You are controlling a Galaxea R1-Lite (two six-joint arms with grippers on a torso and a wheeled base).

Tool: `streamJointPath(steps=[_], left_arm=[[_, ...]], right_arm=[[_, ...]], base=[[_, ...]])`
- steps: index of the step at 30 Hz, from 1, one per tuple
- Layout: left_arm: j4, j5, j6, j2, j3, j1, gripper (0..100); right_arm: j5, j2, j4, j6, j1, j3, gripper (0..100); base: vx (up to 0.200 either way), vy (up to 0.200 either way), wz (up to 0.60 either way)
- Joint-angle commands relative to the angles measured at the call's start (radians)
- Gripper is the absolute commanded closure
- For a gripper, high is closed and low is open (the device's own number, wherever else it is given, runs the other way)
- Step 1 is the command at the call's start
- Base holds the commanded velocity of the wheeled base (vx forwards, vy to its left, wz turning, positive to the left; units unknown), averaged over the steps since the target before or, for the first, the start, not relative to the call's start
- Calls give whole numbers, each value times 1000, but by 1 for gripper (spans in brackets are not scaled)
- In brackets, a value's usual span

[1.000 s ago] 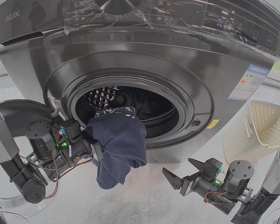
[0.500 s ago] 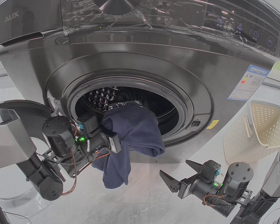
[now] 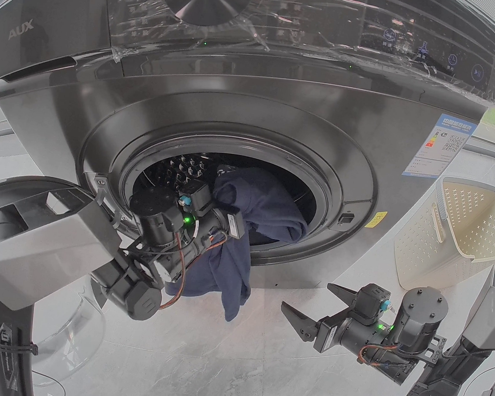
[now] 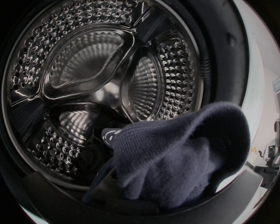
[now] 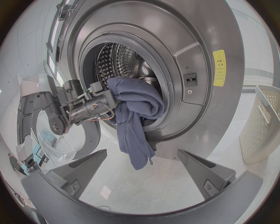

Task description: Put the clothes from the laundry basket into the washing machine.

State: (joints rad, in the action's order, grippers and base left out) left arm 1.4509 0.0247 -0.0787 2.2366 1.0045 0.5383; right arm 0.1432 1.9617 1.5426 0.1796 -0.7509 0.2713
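Down and inward since a second ago with the left tool (image 3: 235, 223), now at the washing machine (image 3: 343, 129) door mouth; grip buried in cloth, impossible to tell. Navy garment (image 3: 261, 205) bunched halfway into the drum, tail hanging over the rim. Right tool (image 3: 306, 294) spread wide, holding nothing, unmoved. Laundry basket (image 3: 465, 235) on the floor, far right, inside only partly visible.

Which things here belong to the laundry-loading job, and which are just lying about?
Job:
washer, door open
navy garment, draped over its door rim
dark clothes in the drum
basket beside the washer
right claw, open, above the floor

Just there:
label on the washer's front
yellow sticker by the door
film over the panel
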Motion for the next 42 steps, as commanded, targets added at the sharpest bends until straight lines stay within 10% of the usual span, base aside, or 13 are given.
streamJointPath(steps=[1, 16, 25, 26, 32, 35, 42], left_arm=[[-135, -26, 0, 127, 247, -32, 100], [-377, -127, -3, 273, 760, -75, 100], [-386, -144, -12, 271, 755, -75, 100], [-388, -144, -15, 267, 741, -75, 0], [-402, -147, -70, 209, 658, -72, 0], [-488, -132, -148, 120, 548, -69, 0], [-538, -101, -151, 51, 358, -57, 0]], right_arm=[[-1, 2, 1, 0, -5, 0, 0], [-1, 6, 1, 0, -8, -9, 0], [-1, 6, 1, 0, -18, -6, 0], [-1, 6, 1, 0, -18, -6, 0], [-1, 6, 1, 1, -18, -6, 0], [-1, 6, 1, 1, -18, -6, 0], [-1, 8, 1, 1, -18, -6, 0]], base=[[0, 0, 0], [0, 0, 0], [0, 0, 0], [0, 0, 0], [0, 0, 0], [0, 0, 0], [0, 0, 0]])
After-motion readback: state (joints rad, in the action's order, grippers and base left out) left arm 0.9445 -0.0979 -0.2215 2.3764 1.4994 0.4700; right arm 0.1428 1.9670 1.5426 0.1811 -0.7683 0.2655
